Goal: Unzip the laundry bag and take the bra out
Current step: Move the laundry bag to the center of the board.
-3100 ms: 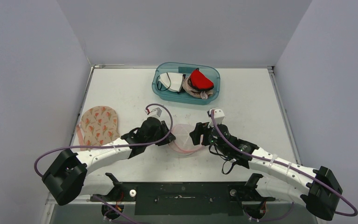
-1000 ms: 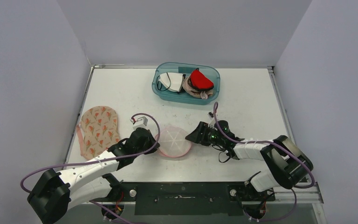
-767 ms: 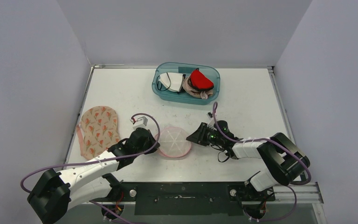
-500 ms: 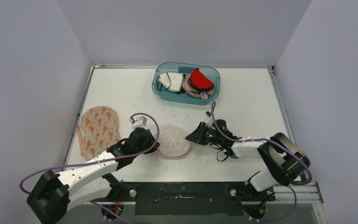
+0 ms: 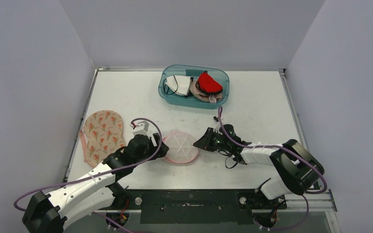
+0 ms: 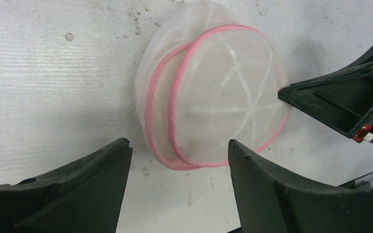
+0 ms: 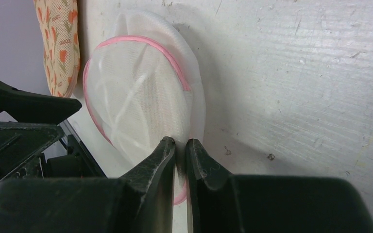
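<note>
Centrally, the mesh laundry bag lies on the worktop — right hand pinched onto its rim, left hand spread wide just beside its other edge. Floral pad lies leftward; teal tub of garments sits beyond.

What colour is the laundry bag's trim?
Pink, edging the white mesh laundry bag; clearest in the left wrist view.

Lab test cell: bare grey walls around a scuffed white table.
</note>
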Action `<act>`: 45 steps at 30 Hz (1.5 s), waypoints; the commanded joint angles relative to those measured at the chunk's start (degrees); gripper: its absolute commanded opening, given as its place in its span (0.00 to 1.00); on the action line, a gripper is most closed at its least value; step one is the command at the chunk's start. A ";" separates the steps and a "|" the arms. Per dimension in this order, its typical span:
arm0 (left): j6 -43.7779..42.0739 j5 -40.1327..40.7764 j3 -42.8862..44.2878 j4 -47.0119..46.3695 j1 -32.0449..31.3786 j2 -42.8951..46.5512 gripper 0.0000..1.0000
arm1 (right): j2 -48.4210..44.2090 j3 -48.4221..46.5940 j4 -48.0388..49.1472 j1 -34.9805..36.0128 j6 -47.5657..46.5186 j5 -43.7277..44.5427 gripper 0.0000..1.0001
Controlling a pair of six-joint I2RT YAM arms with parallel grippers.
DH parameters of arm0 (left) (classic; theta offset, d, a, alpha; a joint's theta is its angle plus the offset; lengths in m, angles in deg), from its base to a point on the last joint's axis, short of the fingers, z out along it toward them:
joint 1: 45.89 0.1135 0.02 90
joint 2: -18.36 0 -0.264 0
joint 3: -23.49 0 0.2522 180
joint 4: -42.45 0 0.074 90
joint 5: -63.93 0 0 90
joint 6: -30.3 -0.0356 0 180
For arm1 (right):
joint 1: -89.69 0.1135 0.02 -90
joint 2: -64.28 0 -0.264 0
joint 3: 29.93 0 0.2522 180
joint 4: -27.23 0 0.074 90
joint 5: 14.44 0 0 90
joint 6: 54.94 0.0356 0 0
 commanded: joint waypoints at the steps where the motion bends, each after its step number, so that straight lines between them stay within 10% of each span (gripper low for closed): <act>1: -1.97 2.74 1.60 1.79 0.22 -1.05 0.71 | -2.56 -2.47 -0.07 0.98 -1.72 2.40 0.05; 18: -2.91 1.31 1.35 -8.34 0.23 -11.73 0.47 | -3.73 -4.82 -4.35 4.18 -3.08 5.65 0.09; 33: -3.32 -1.66 -0.48 -13.07 0.22 -13.23 0.31 | -0.89 -10.86 -12.34 9.27 -5.97 12.34 0.43; 40: -3.52 -0.69 -1.26 -12.41 0.22 -12.25 0.01 | -4.51 -11.98 -18.09 9.86 -9.63 16.45 0.72; 45: -3.74 0.21 -1.97 -11.79 0.33 -11.06 0.00 | -9.90 -9.60 -19.01 6.73 -11.64 15.28 0.78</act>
